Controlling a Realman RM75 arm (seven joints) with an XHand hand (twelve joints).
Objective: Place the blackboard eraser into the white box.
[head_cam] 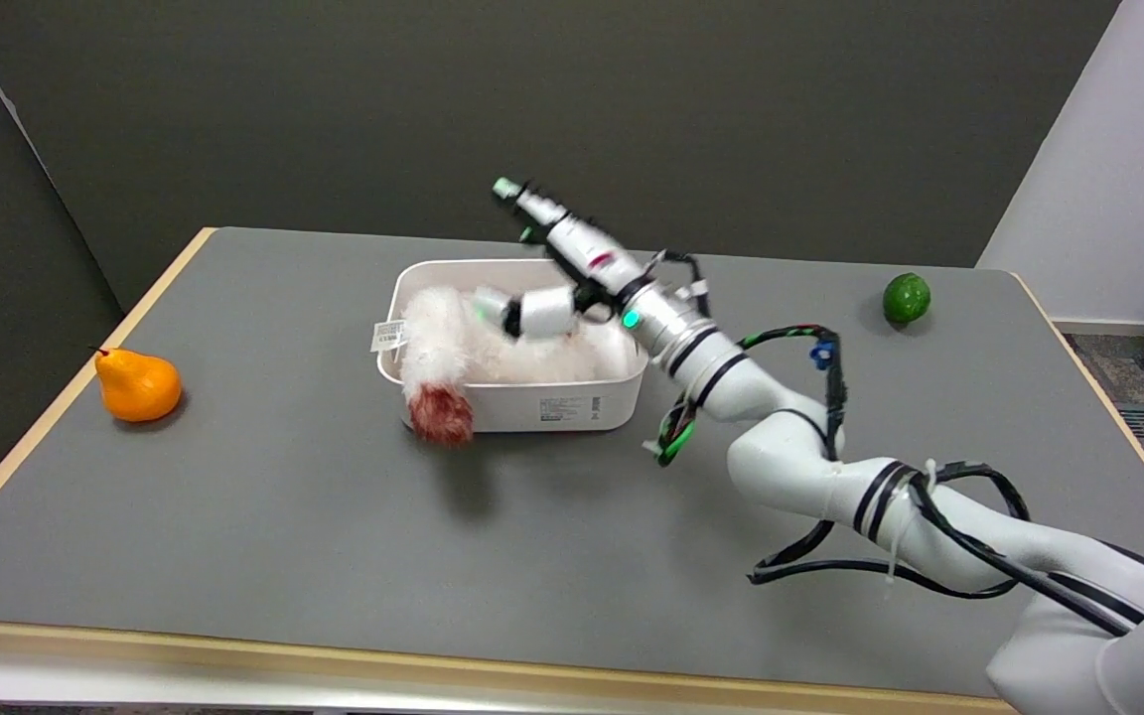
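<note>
Head view: one white box (532,405) is seen on the grey table (334,536), and one fluffy white blackboard eraser (453,343) is lying in it, its reddish end (441,415) draped over the box's near-left rim. One orange pear (138,385) is counted at the left, one green fruit (906,298) at the far right. The right hand (557,268) is held above the box, fingers spread apart, nothing gripped, the arm stretched in from the lower right.
</note>
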